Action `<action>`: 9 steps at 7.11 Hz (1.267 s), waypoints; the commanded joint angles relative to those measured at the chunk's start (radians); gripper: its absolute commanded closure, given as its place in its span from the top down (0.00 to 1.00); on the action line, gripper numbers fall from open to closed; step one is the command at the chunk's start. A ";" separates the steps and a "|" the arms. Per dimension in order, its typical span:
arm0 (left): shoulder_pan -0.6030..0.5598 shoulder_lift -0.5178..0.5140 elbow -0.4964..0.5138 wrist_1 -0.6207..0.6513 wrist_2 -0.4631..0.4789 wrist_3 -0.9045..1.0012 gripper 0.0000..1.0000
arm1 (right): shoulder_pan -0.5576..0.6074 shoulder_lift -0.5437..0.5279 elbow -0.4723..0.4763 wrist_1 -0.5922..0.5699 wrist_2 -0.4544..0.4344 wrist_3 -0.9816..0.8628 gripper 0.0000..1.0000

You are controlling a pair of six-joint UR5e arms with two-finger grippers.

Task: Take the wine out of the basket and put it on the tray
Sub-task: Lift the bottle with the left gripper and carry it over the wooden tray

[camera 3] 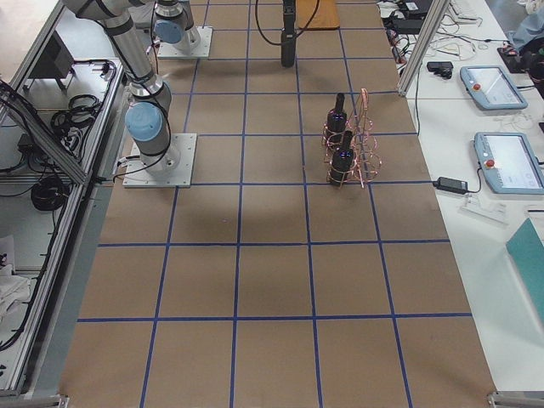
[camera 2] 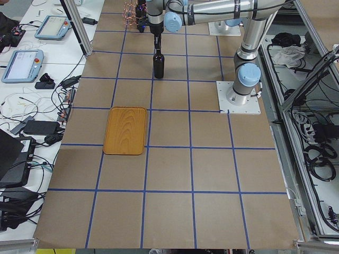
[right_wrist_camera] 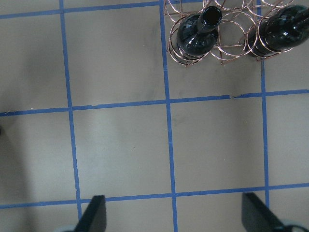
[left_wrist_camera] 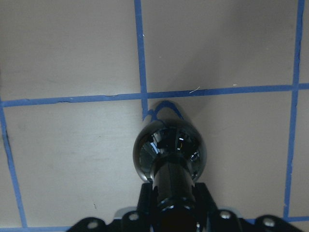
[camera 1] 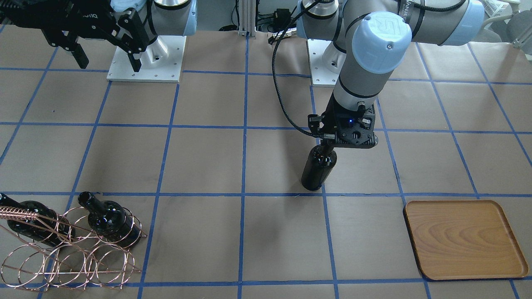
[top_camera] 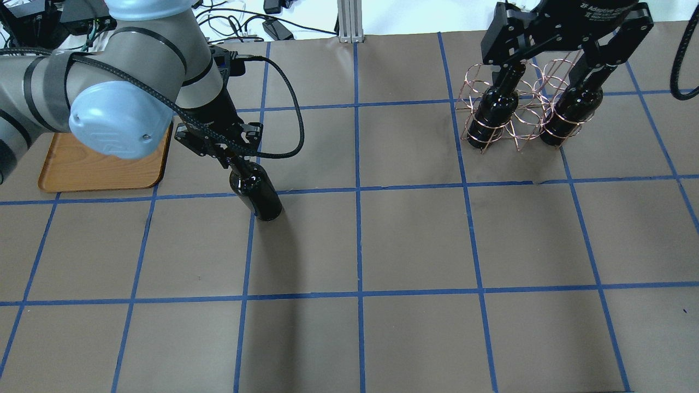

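— Nearest the left wrist camera is the neck of the wine (left_wrist_camera: 170, 150), running straight down to round shoulders. What has hold of it?

— Left gripper (camera 1: 327, 145). Its fingers are clamped on the neck, and the bottle hangs upright below it, base down.

— Is the base on the table (camera 1: 199, 158)?

— I cannot tell. It is at or just above the brown paper, beside a crossing of blue tape lines.

— And the tray (camera 1: 463, 238)?

— It lies flat on the robot's left side with nothing on it. The bottle is apart from it, though nearer to it than to the basket (camera 1: 70, 245).

— What is in the basket?

— Two more black bottles. One (camera 1: 108, 220) stands in an end ring and the other (camera 1: 29, 220) in the ring at the far end, near the twisted handle. The remaining rings hold nothing.

— Right gripper (right_wrist_camera: 176, 215)?

— Jaws spread wide, holding nothing. It hangs high above the table, its camera looking down with the basket at the top edge.
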 commanded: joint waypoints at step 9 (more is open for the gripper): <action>0.523 -0.212 0.379 -0.019 -0.005 0.695 0.00 | 0.000 0.002 0.000 0.000 0.008 0.000 1.00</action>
